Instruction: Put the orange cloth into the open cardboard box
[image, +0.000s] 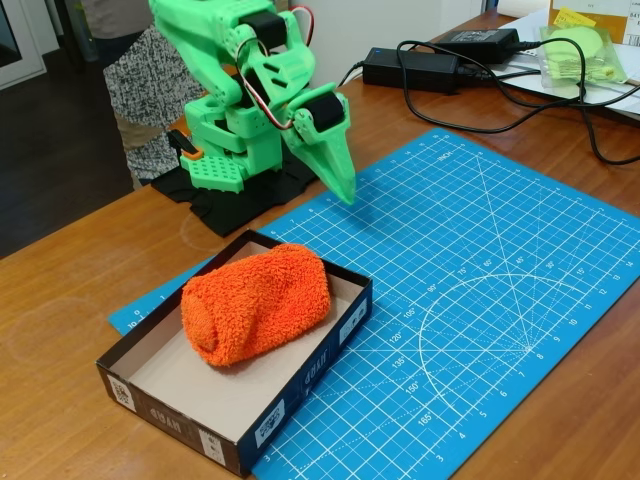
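Orange cloth (256, 303) already lying inside the open cardboard box (338, 331); task looks done.
Box sits at about 7 o'clock of the fixed view, on the blue cutting mat (470, 300) and wooden counter (60, 300). Green jaws (338, 170) closed, empty, just above the centre of the view, well clear. Box labels carry QR codes; the lettering is too small to read.

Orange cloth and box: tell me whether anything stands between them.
Nothing does: the orange cloth already lies inside the open cardboard box. The green gripper hangs apart above the blue cutting mat, behind the box.
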